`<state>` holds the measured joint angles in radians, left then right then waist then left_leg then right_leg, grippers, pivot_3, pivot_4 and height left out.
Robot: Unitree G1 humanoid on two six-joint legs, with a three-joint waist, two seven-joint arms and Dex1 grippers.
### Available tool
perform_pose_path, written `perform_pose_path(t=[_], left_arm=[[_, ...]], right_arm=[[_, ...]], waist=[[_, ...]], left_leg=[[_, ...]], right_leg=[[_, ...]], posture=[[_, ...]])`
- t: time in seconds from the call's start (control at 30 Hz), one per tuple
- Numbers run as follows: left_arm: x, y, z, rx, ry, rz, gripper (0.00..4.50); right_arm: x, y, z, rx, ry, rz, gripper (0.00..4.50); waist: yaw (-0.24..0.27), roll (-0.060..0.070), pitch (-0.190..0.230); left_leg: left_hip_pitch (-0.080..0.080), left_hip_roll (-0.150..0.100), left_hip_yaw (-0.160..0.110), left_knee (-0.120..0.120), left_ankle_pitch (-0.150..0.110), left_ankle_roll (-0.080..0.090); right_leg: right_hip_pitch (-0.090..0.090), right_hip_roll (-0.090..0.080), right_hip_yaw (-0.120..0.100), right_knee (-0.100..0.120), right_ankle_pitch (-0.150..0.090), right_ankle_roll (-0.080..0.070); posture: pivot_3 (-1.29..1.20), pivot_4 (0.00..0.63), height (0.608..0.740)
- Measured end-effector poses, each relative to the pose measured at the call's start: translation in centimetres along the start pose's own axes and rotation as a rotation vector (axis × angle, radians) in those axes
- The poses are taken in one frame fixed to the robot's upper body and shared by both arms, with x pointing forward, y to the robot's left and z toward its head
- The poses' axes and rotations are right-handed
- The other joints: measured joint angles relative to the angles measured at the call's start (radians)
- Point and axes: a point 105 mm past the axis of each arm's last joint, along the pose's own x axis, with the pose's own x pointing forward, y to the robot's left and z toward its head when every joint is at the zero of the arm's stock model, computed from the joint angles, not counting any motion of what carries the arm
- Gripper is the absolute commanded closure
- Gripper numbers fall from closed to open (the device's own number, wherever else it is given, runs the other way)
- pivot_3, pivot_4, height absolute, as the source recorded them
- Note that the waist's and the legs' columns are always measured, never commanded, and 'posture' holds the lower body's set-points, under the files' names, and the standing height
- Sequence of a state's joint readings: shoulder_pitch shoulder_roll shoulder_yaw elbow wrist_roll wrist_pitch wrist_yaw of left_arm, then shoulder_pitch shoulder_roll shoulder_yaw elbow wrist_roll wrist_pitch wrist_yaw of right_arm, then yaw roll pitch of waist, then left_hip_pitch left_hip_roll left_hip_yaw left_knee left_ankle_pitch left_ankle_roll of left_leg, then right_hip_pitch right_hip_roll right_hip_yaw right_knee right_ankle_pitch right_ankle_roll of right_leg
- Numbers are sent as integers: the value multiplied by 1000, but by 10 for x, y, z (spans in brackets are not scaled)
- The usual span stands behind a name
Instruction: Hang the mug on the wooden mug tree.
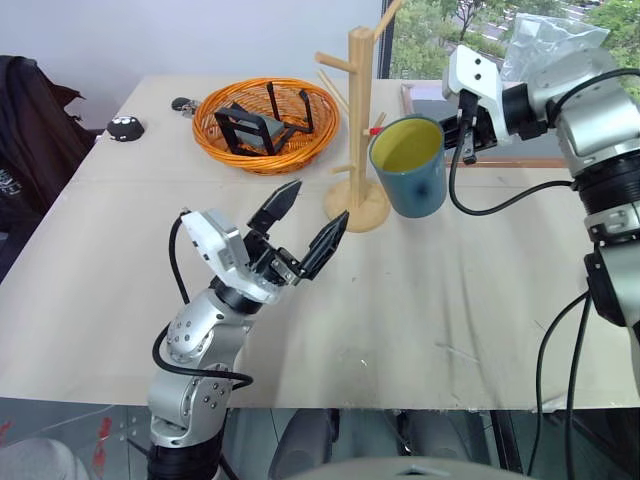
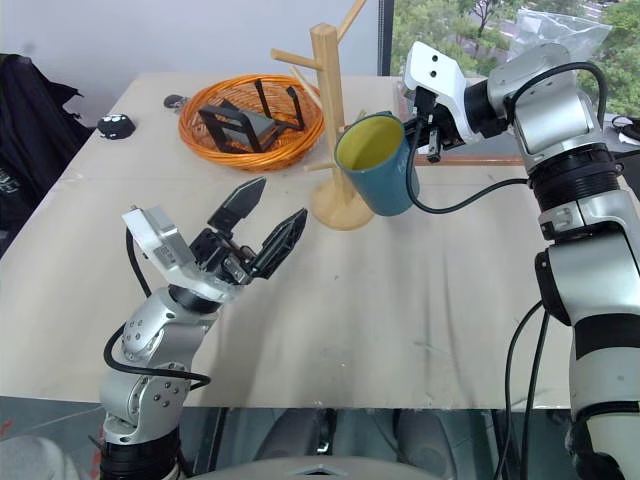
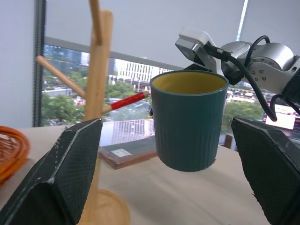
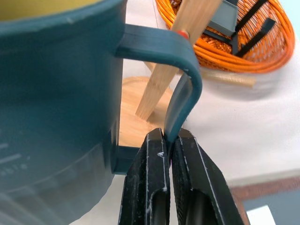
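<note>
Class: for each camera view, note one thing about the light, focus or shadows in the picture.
Head views: even daylight, soft shadows on the pale wooden table. Left wrist view: bright window backlights the teal-blue ceramic mug and light-wood mug tree; the near black fingers look soft. Right wrist view: the orange wicker basket is blurred.

An upper-floor office or lab: a plain pale wooden worktable (image 1: pixel 420 330) against a white wall, and at one o'clock a big window (image 1: pixel 440 30) overlooking treetops and city buildings.
</note>
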<state>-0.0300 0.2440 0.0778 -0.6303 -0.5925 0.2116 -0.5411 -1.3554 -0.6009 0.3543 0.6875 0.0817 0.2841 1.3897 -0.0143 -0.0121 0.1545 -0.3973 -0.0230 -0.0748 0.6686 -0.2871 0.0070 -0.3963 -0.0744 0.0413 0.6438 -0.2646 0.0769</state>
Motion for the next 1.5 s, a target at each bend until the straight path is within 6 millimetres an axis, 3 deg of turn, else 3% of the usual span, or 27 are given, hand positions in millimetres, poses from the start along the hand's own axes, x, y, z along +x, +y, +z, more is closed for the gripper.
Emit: perform_pose_path(t=[0.2, 0.4, 0.63, 0.67, 0.7, 0.73, 0.93, 1.0, 1.07, 1.17, 1.23, 1.33, 1.5], left_arm=[[1, 0, 1, 7, -2, 8, 0], [1, 1, 1, 12, -1, 10, 0], [1, 0, 1, 12, 1, 6, 0], [2, 0, 1, 12, 1, 5, 0], [2, 0, 1, 11, 1, 3, 0], [2, -1, 1, 10, 2, 0, 0], [3, -3, -4, 4, 30, -20, 0], [-1, -5, -16, -13, 99, -26, 0], [-11, -4, -29, -32, 183, -13, 0], [-26, -8, -49, -65, 310, -22, 0], [-38, -9, -61, -62, 394, -24, 0], [-51, -5, -76, -61, 494, -1, 0], [-85, 1, -100, -28, 686, 29, 0]], right_arm=[[8, -6, 11, -13, -9, 0, 4487], [11, -8, 10, -2, -12, -9, 4487], [2, -15, 23, -27, -45, -51, 1104], [0, -16, 25, -29, -49, -59, 972], [-3, -18, 25, -27, -49, -72, 305], [-8, -21, 24, -12, -47, -90, 70], [-54, -30, 11, 87, -70, -201, 70], [-70, -19, -6, 168, -99, -215, 70], [-73, -2, -31, 257, -120, -219, 70], [-59, 38, -80, 332, -172, -245, 70], [-41, 75, -112, 442, -211, -243, 70], [-36, 119, -129, 592, -350, -360, 27], [-29, 175, -155, 699, -334, -455, 27]], waist=[[-1, 0, 0], [-1, 0, 0], [-2, 0, 0], [-2, 0, 0], [-1, 0, 0], [1, 0, 0], [2, 0, 0], [4, -2, -1], [3, -2, -1], [3, -2, -2], [3, 0, -1], [4, 1, -2], [0, 0, -4]], left_leg=[[0, -1, 0, -1, 0, 0], [0, -1, 0, 0, 0, 0], [0, -2, 0, 0, 0, 0], [0, -2, 0, 0, 0, 0], [0, -2, 0, 0, 0, 0], [0, -2, 0, 0, 0, 0], [-1, -2, 0, -1, 0, 0], [-1, -1, -2, -1, 0, 0], [-1, -1, -1, -2, 0, 0], [-1, 0, -1, -2, 0, 1], [-1, 0, 0, 0, 0, 1], [2, 0, -1, 0, 0, 1], [6, -1, 1, 0, -1, 2]], right_leg=[[-1, 0, -1, 0, 0, 0], [-1, 0, 0, 0, 0, 0], [-1, 0, 0, 0, 0, 0], [-1, 0, 0, 0, 0, 0], [-1, 0, -1, 0, 0, 0], [-1, 0, -1, 0, 0, 0], [-1, 0, 0, 0, 0, 0], [0, 0, -2, 0, 0, 0], [0, -1, -1, -1, 0, 0], [-1, -1, 0, 1, 0, 0], [-1, 0, 1, 2, 0, 0], [1, 0, 1, 4, 0, 0], [5, 2, 2, 3, 0, 0]], posture=[[0, 150, 740], [0, 150, 740], [0, 150, 740], [0, 150, 740], [0, 150, 740], [0, 150, 740], [0, 150, 740], [0, 150, 740], [0, 150, 740], [0, 150, 740], [0, 150, 740], [0, 150, 740], [0, 150, 740]])
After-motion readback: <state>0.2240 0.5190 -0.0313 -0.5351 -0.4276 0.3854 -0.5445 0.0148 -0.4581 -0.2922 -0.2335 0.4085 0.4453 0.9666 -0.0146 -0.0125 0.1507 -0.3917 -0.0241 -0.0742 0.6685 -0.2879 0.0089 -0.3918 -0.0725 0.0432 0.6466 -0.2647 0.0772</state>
